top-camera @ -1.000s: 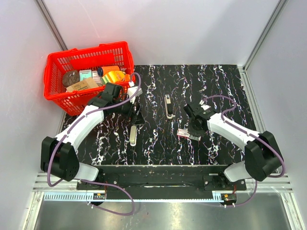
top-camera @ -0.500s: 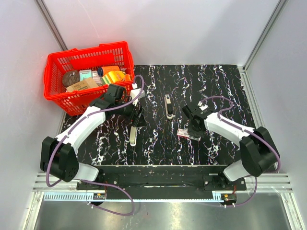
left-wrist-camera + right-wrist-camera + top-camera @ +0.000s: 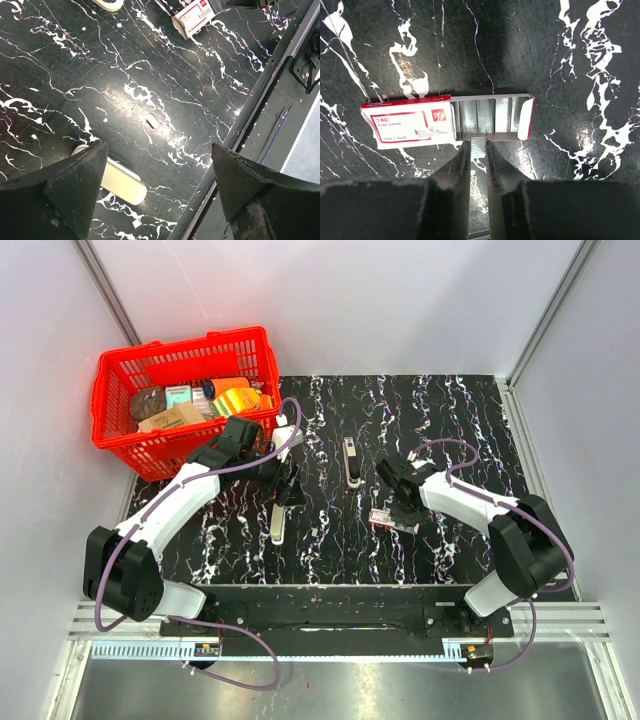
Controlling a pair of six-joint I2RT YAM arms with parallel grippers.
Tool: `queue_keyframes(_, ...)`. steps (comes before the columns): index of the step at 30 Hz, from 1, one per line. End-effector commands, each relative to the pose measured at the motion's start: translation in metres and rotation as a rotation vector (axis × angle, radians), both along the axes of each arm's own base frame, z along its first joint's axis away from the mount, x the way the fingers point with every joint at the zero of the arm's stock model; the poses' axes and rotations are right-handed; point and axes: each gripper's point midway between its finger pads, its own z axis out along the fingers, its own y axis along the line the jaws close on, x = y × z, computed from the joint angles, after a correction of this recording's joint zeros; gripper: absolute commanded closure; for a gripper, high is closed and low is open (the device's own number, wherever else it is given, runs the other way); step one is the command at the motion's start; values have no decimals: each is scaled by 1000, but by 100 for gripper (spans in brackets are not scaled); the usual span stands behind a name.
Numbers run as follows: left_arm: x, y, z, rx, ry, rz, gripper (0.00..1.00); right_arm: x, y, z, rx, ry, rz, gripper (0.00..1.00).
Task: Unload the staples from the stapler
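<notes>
The stapler, a cream bar with a dark inner part, lies mid-table; its end shows at the top of the left wrist view. A second cream bar-shaped piece lies left of it, partly behind a finger. My left gripper hangs open above the table, holding nothing. My right gripper is shut on a short strip of staples, at the edge of the open tray of the red-and-white staple box.
A red basket full of small goods stands at the back left, just behind the left arm. The staple box lies right of centre, also visible as box. A tiny metal bit lies on the marble top. The table's front rail runs near.
The left gripper has drifted a little right and toward the cream piece. The right gripper has edged slightly left at the staple box, still closed.
</notes>
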Motion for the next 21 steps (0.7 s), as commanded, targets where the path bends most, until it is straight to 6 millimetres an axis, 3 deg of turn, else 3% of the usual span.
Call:
queue_keyframes(1, 3, -1, 13, -13, -73, -13, 11, 20, 1, 10, -13, -68, -1, 100)
queue_keyframes(21, 2, -3, 12, -12, -68, -20, 11, 26, -5, 1, -30, -61, -1, 100)
